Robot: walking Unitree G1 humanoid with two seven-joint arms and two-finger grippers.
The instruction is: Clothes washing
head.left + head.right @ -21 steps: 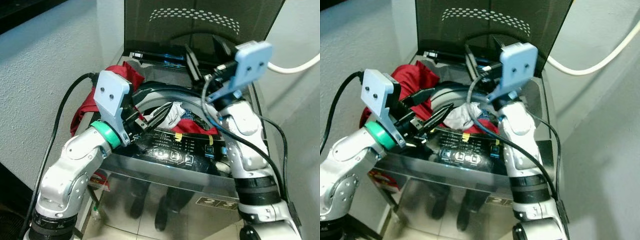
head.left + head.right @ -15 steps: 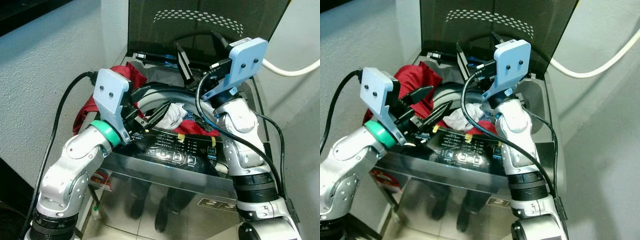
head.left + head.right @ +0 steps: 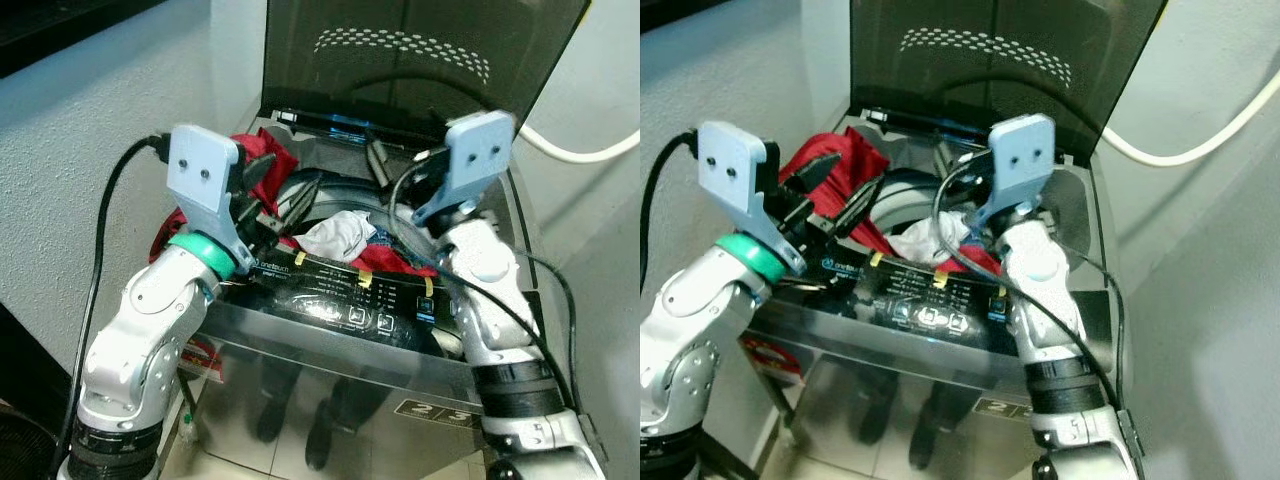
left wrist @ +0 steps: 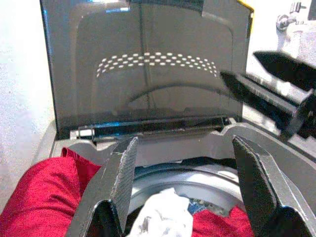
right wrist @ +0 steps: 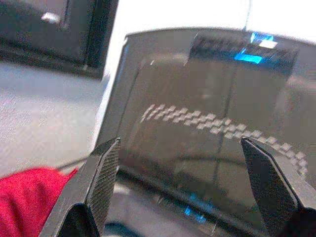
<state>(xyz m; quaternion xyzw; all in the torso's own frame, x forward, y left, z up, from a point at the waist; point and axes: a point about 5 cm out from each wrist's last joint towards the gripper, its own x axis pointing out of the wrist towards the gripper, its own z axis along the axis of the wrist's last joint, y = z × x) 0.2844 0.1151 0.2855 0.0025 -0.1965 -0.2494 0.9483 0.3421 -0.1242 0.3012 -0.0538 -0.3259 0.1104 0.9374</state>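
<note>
Grey walls flank the open washing machine (image 3: 420, 330); left gripper (image 3: 283, 196) and right gripper (image 3: 385, 163), jaws released, hover above red clothes (image 3: 845, 175)

The right gripper (image 3: 378, 160) sat mostly behind its own blue wrist block (image 3: 475, 160), so only a dark finger stub showed there. The lid (image 3: 420, 50) of the washing machine (image 3: 340, 330) ran off the top edge. The red garment (image 3: 255, 160) was partly covered by the left gripper (image 3: 285, 195), and its lower folds dropped behind the left arm. The control panel (image 3: 345, 295) print was too small to read. The right wrist picture was blurred, the red cloth cut by its corner
</note>
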